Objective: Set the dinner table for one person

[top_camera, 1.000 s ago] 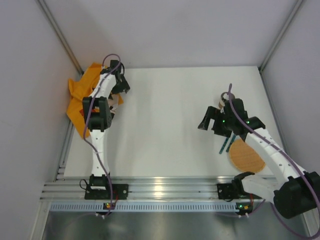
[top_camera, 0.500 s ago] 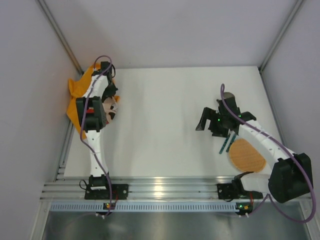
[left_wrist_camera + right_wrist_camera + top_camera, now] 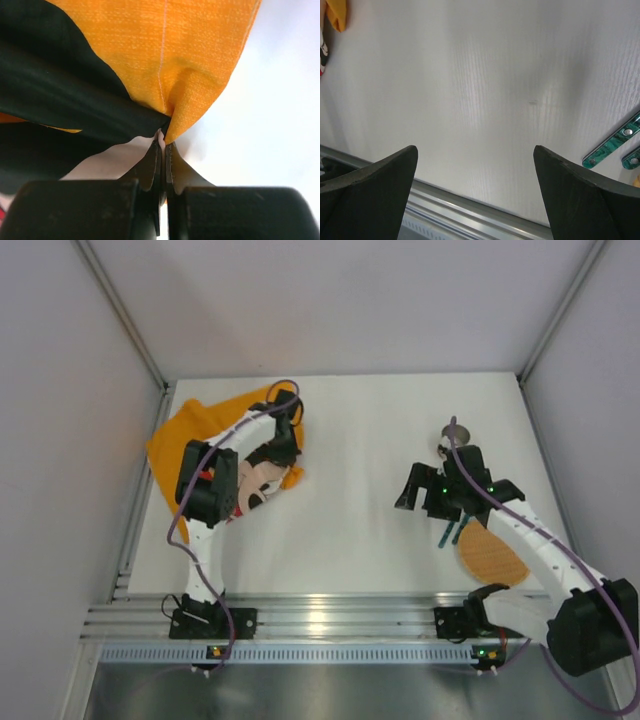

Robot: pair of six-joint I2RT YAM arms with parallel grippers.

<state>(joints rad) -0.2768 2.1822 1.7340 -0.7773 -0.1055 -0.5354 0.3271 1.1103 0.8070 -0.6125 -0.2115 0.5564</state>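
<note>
The white dinner table (image 3: 350, 440) carries an orange Mickey Mouse mat (image 3: 190, 435) at its left side, partly spread. My left gripper (image 3: 288, 443) is shut on the mat's right edge. In the left wrist view the gripper (image 3: 164, 137) pinches a fold of the orange and black mat (image 3: 165, 55) just above the table (image 3: 270, 130). My right gripper (image 3: 425, 497) hovers open over the table's right half, with nothing between its fingers. In the right wrist view the gripper (image 3: 475, 150) shows only bare table (image 3: 485, 85) between its fingers.
A round wooden plate (image 3: 492, 556) lies at the near right, with two green-handled utensils (image 3: 450, 530) (image 3: 612, 145) beside it. A small cup (image 3: 447, 436) stands behind the right arm. The ribbed aluminium rail (image 3: 320, 620) (image 3: 470, 210) runs along the near edge. Grey walls enclose three sides.
My left gripper has shut on the mat and pulled it rightward, out of its bunch at the left wall, so it lies more spread. The right arm has shifted only slightly.
</note>
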